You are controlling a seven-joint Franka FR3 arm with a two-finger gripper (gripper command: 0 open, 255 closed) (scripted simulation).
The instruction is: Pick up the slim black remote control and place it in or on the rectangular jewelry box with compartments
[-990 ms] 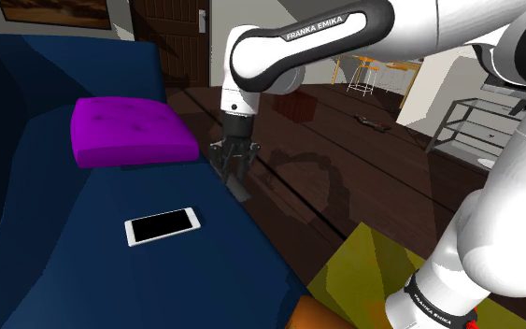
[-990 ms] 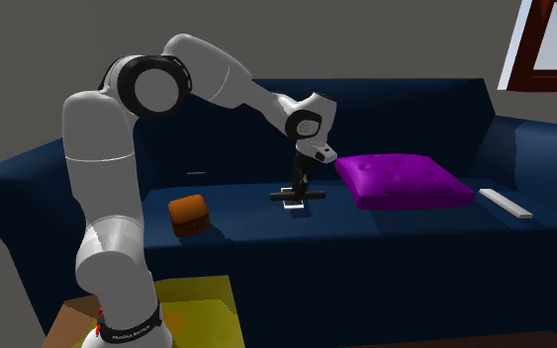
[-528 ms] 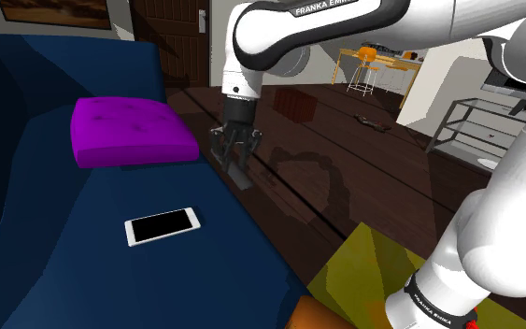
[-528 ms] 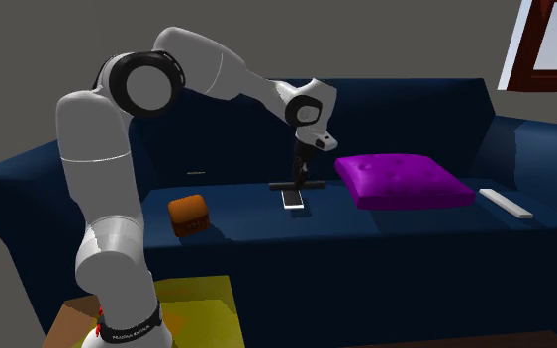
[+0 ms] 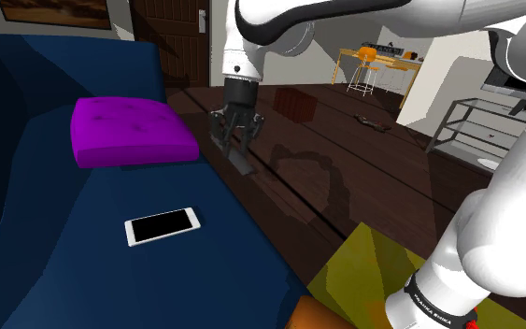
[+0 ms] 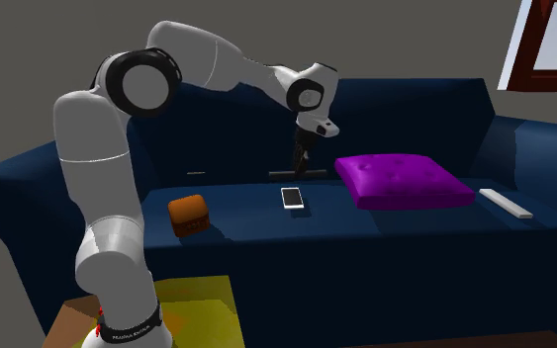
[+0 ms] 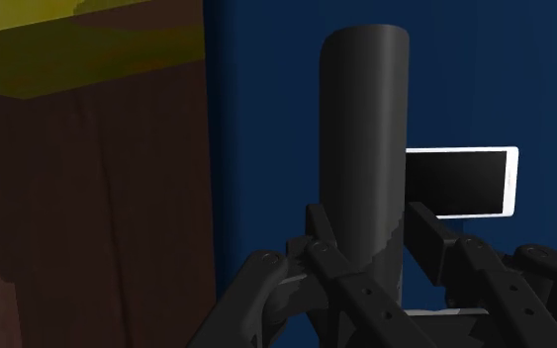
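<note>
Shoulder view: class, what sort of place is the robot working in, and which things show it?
Probably a living room in a home: a dark blue sofa with a purple cushion lying on its seat, and a dark wooden floor running alongside it.

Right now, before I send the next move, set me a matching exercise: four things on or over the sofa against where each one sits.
Things:
1. remote control
2. phone
3. purple cushion
4. brown box

Places:
A. flat on the sofa seat, screen up
B. on the seat, at the second exterior view's left of the phone
C. clasped in the end effector, off the seat
D. on the seat, at the second exterior view's right of the phone

Pairs: 1-C, 2-A, 3-D, 4-B.
</note>
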